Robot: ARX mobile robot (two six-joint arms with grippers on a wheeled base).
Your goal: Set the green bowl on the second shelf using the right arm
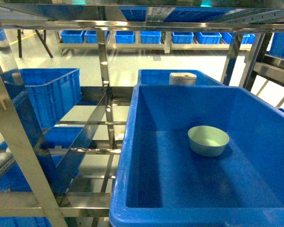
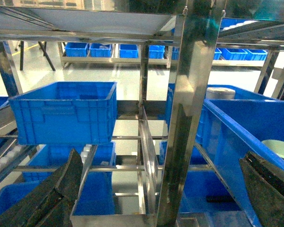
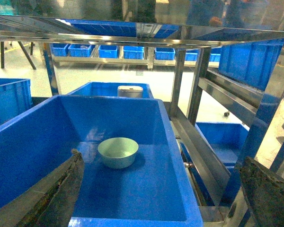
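One green bowl sits upright in the blue crate, both jaws spread, holding nothing.

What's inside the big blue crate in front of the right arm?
Only the green bowl sits upright on the floor of the blue crate, empty. The right gripper is open. The crate's near left side is hidden by its left finger.

The right gripper stood spread wide, empty; the left gripper gaped likewise, fingers at seven and five o'clock.
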